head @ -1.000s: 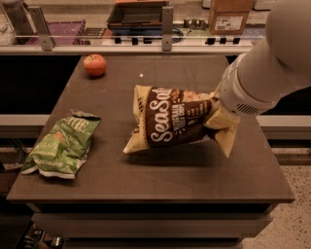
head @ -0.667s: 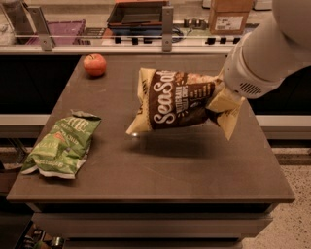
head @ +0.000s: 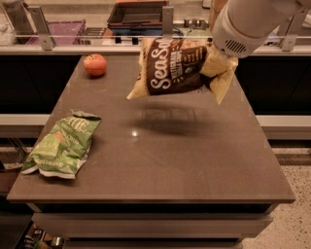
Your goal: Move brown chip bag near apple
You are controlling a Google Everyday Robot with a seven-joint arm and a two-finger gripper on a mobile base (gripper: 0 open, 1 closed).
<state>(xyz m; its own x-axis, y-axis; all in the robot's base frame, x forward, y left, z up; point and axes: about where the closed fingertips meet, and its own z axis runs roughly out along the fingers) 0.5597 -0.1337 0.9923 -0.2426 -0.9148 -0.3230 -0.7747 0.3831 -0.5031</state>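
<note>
The brown chip bag (head: 172,68), dark brown with white "Sea Salt" lettering and pale yellow corners, hangs in the air above the far middle of the table, its shadow on the tabletop below. My gripper (head: 210,65) holds the bag by its right end, mostly hidden behind the white arm and the bag. The apple (head: 95,64), small and red-orange, sits on the table at the far left, well left of the bag.
A green chip bag (head: 63,144) lies near the table's (head: 194,160) left edge. Behind the table runs a counter with a dark tray (head: 138,13), a purple bin (head: 58,30) and metal posts (head: 167,22).
The brown chip bag has been lifted off the table and carried up and toward the far edge; the arm rose with it. The apple and green bag have not moved.
</note>
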